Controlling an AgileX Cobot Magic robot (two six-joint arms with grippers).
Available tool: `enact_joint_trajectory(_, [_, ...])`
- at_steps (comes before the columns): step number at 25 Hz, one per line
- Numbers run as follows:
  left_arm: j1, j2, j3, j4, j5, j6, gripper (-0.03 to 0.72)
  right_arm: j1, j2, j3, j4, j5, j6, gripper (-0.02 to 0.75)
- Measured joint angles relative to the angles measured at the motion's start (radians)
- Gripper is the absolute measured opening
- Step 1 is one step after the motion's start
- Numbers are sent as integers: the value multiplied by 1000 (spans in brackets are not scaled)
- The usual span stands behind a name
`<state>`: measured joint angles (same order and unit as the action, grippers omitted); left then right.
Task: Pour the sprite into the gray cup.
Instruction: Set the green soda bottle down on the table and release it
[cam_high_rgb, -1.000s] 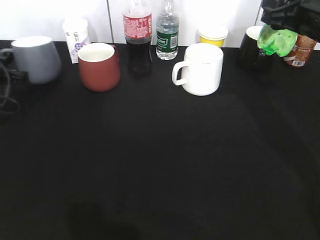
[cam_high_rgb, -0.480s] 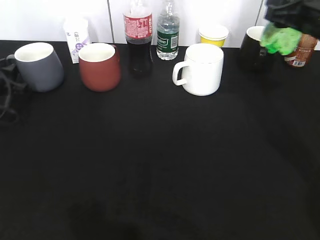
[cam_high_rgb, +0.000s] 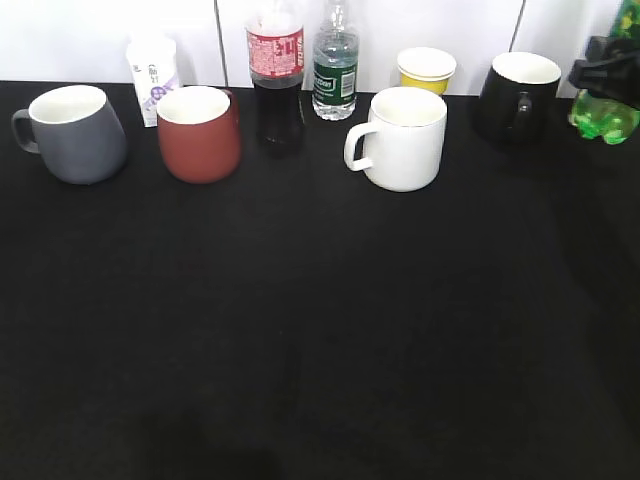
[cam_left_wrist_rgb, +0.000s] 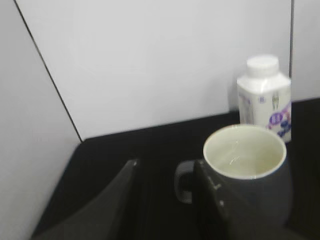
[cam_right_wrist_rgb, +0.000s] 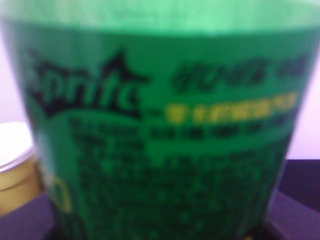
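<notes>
Holding the sprite (cam_high_rgb: 604, 117) upright, right of the black mug (cam_high_rgb: 515, 95), our right fingers grip it. Keep it vertical while setting it down on the table, right of that mug. Our left fingers (cam_left_wrist_rgb: 165, 200) are moving away, partly open, from the gray cup's handle.

Right pincer (cam_high_rgb: 612, 72) closed; left pincer (cam_left_wrist_rgb: 165, 200) spread.

From my console this looks like a lab test bench, not a kitchen: I see a tabletop (cam_high_rgb: 320, 330) draped in plain black cloth, bare white wall panels (cam_high_rgb: 110, 30) behind it, and mugs (cam_high_rgb: 400, 138) and drink bottles (cam_high_rgb: 275, 70) lined up along the far edge like staged samples.
</notes>
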<state>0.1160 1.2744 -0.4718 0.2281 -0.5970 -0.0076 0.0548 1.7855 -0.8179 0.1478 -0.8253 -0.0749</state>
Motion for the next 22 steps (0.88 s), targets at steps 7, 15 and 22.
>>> enact_joint_trajectory(7, [0, -20, 0, 4, 57, -21, 269, -6, 180, -1, -9, -130, 11, 438])
enact_joint_trajectory(15, [0, -20, 0, 5, 57, -21, 269, -6, 248, 28, 33, -241, 12, 505])
enact_joint_trajectory(22, [0, -20, 0, 6, 57, -21, 265, -6, 211, 105, 35, -272, 13, 601])
